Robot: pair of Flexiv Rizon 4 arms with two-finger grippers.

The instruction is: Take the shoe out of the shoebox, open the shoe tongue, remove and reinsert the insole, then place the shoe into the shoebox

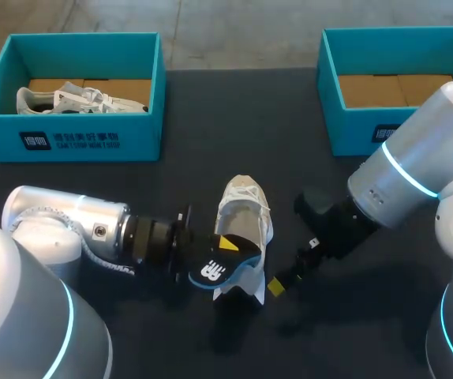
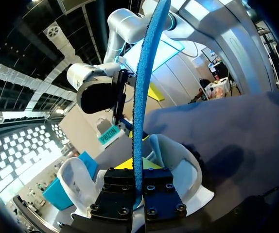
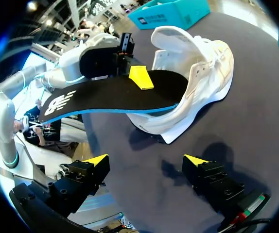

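Pinching insole (image 3: 105,99) with left gripper (image 1: 223,245), far end in shoe (image 3: 202,73). Holding right gripper (image 3: 146,160) wide, empty, shoe's 4 o'clock. Brace shoe, slide insole level.

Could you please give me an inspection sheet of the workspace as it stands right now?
Surface: dark table.
Job's things: white shoe lies mid-table, outside both boxes; black insole with a blue underside has one end in the shoe's opening; left shoebox holds a second shoe; right shoebox shows only its cardboard floor.
Clutter: nothing seen.
Grippers: left gripper shut on the insole; right gripper open, near the shoe, apart from it.
Cables: nothing seen on the table.
Surroundings: nothing seen reaching over the table.
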